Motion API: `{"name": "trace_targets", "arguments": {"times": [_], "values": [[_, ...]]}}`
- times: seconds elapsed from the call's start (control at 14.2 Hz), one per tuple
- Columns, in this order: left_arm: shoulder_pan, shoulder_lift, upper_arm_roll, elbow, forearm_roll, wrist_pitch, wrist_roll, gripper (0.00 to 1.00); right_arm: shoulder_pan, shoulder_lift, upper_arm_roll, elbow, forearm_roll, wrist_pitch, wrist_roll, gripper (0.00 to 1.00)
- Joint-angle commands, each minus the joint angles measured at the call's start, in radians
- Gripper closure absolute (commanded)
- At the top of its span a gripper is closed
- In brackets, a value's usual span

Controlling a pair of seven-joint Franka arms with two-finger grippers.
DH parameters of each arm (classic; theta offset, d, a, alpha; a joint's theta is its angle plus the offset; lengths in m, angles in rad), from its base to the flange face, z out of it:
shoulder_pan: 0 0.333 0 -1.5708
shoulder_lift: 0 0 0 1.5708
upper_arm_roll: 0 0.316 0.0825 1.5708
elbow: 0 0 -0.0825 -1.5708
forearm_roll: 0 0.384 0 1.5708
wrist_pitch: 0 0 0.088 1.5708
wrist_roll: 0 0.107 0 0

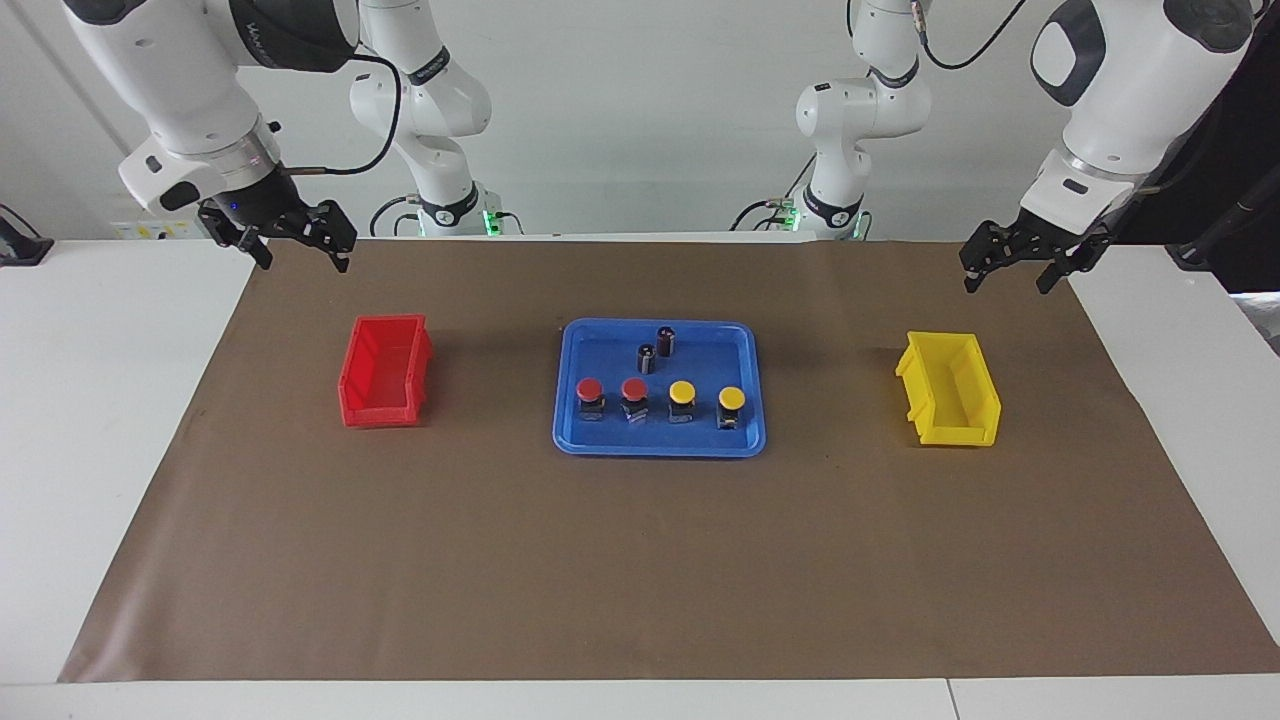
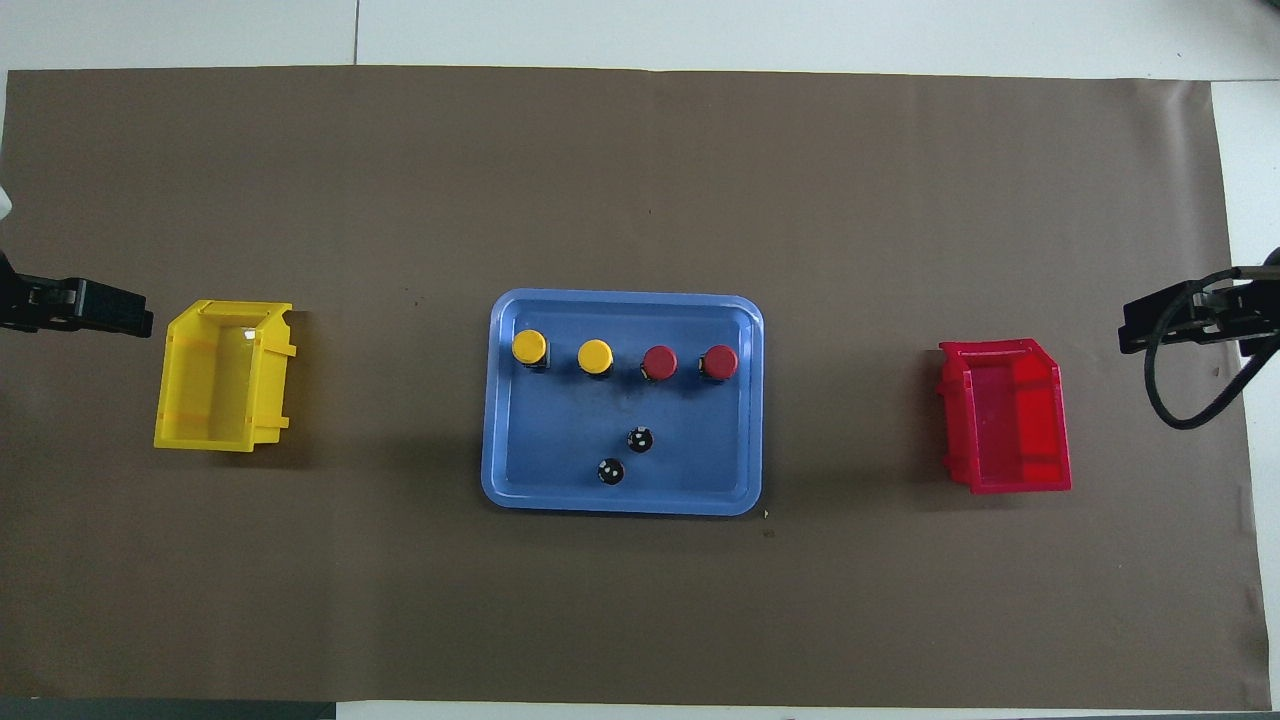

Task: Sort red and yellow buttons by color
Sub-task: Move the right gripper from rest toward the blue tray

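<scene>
Four buttons (image 1: 660,400) sit unsorted at the tray's (image 1: 570,440) twelve o'clock; left gripper (image 1: 1012,268) and right gripper (image 1: 297,243) wait, spread wide; the first pick is next.

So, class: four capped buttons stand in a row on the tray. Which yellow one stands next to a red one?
The yellow button second from the yellow bin's end of the row; the other yellow button ends the row.
</scene>
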Motion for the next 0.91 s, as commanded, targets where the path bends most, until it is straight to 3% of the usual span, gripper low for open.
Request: {"name": "trace_targets", "arguments": {"times": [0.0,0.63,0.84], "values": [[-0.007,-0.01,0.004,0.004,0.003,-0.04,0.003,0.0,-0.006,-0.012,0.007,-0.007,0.001,-0.005,-0.013,0.0],[0.005,-0.011,0.007,0.006,0.003,-0.04,-0.011,0.0,-0.003,-0.012,0.009,-0.005,0.005,-0.002,-0.018,0.0],[0.005,-0.015,0.006,0.006,0.003,-0.039,-0.011,0.0,0.053,0.002,0.015,0.009,0.039,0.085,0.002,0.0]]}}
